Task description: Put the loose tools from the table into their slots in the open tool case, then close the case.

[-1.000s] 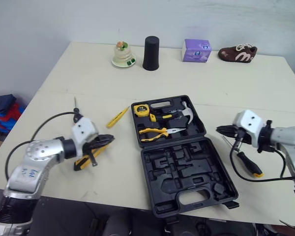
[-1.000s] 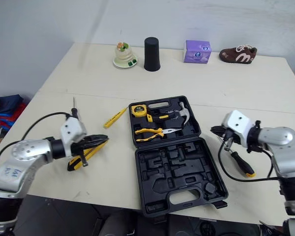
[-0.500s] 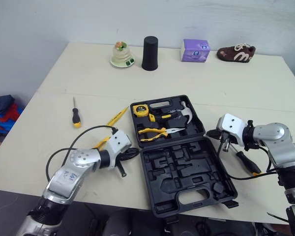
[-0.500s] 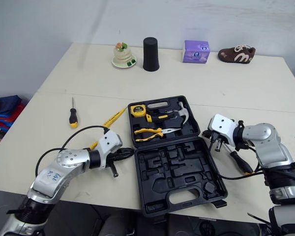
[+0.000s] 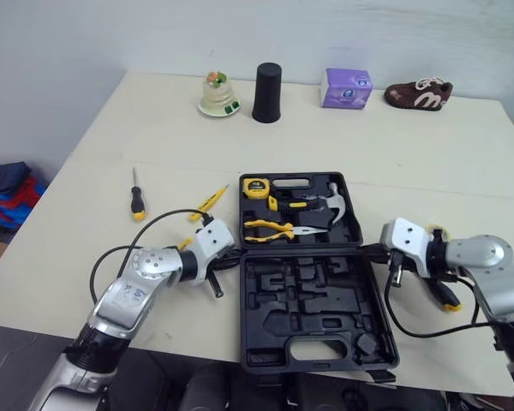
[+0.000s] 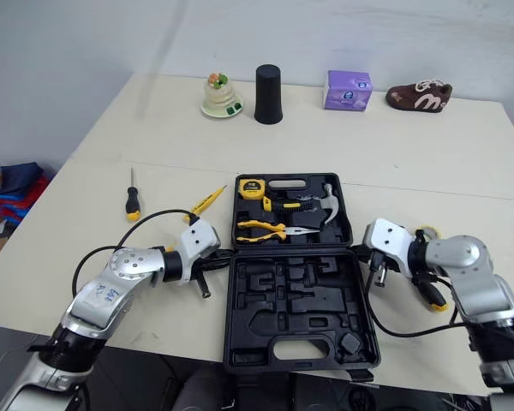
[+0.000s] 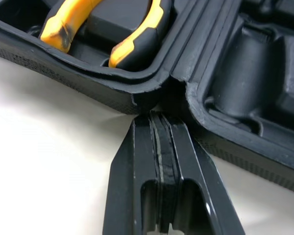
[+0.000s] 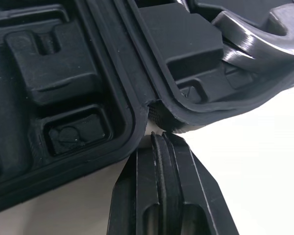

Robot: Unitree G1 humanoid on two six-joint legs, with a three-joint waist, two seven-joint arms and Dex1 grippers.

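Two claws are now in at the tool case [image 5: 313, 295] hinge, swung off the loose tools within the last second. On the tabletop [image 5: 368, 145] the small screwdriver [image 5: 136, 195] and yellow tester pen [image 5: 207, 203] lie unslotted. Your left claw [image 7: 159, 117] is clenched, empty, at the left hinge corner. Your right claw [image 8: 159, 139] is likewise at the right, with the black-handled screwdriver [image 5: 446, 296] beside it. You're pushing the open case straight, I'd say.
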